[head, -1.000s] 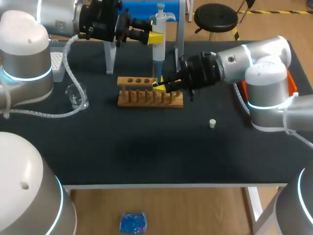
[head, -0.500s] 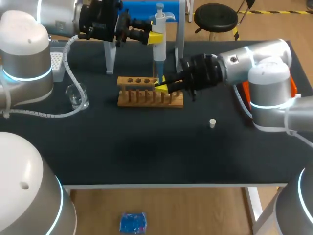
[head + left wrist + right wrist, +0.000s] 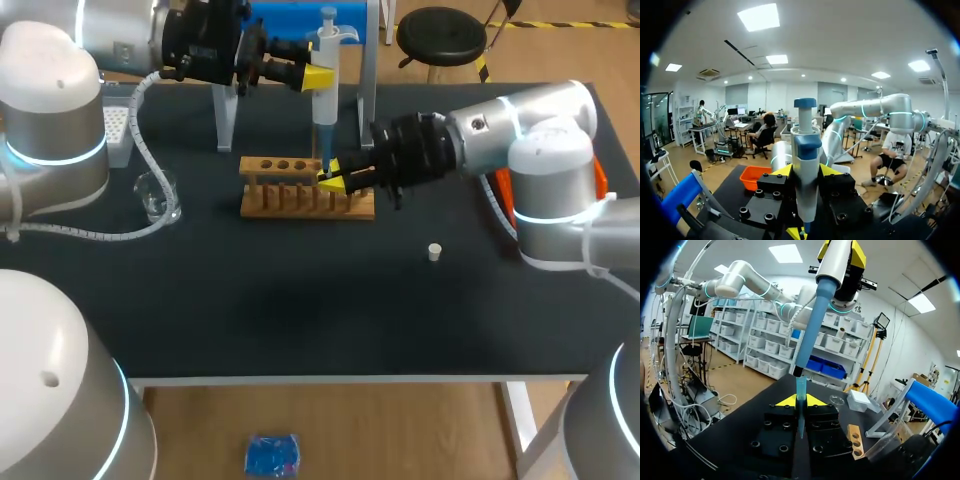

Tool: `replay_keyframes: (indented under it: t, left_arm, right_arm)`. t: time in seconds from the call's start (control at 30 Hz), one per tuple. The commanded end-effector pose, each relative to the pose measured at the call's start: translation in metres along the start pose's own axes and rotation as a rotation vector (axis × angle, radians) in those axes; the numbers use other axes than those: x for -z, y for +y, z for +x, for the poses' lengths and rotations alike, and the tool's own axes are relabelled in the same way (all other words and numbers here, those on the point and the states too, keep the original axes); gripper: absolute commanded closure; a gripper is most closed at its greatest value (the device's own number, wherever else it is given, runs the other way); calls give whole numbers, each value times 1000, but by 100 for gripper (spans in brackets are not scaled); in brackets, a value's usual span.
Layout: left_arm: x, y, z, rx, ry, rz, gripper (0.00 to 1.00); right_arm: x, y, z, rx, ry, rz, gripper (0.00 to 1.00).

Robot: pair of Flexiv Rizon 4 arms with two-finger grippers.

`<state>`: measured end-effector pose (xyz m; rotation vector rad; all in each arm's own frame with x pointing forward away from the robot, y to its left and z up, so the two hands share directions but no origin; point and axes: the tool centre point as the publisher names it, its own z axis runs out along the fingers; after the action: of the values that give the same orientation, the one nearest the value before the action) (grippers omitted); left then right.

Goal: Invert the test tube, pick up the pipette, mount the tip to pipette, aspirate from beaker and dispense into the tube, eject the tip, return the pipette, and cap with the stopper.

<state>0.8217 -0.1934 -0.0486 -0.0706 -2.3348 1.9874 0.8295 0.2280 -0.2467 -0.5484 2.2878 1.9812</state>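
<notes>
My left gripper (image 3: 318,77) is shut on the white and blue pipette (image 3: 326,60) and holds it upright above the back of the wooden rack (image 3: 300,200). In the left wrist view the pipette (image 3: 805,150) stands between the yellow tips of that gripper (image 3: 805,171). My right gripper (image 3: 333,180) is shut on a clear test tube (image 3: 800,395), upright by the rack's right end. The pipette's lower end (image 3: 799,369) sits right at the tube's mouth. A small white stopper (image 3: 434,252) lies on the black table, in front of the right arm.
A glass beaker (image 3: 158,195) stands at the left. Behind it is a white tip box (image 3: 118,130). An orange bin (image 3: 598,172) sits behind my right arm. Two posts of a stand (image 3: 225,120) rise behind the rack.
My right gripper has shifted slightly to the right with the tube, under the pipette. The left arm and pipette have not moved.
</notes>
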Motion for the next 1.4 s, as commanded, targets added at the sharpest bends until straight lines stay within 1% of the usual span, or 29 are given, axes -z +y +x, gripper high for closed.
replay_keyframes:
  t: [0.03,0.33,0.9,1.03,1.07,1.27,1.33,1.37,1.4]
  left_arm:
    - [0,0,0,0,0,0,100]
    - [0,0,0,0,0,0,100]
    - [0,0,0,0,0,0,100]
    - [0,0,0,0,0,0,100]
    - [0,0,0,0,0,0,100]
    - [0,0,0,0,0,0,100]
    - [0,0,0,0,0,0,100]
    - [0,0,0,0,0,0,100]
    - [0,0,0,0,0,0,100]
  right_arm:
    - [-1,0,0,4,1,5,100]
    - [-1,5,1,15,4,-6,100]
    - [0,3,6,25,20,-11,100]
    - [1,6,6,-8,24,-40,100]
    - [1,6,6,-45,27,-63,100]
    - [3,10,5,-165,29,-148,100]
    - [3,11,6,-174,26,-157,100]
    - [3,12,6,-196,29,-170,100]
    - [3,13,5,-242,34,-197,100]
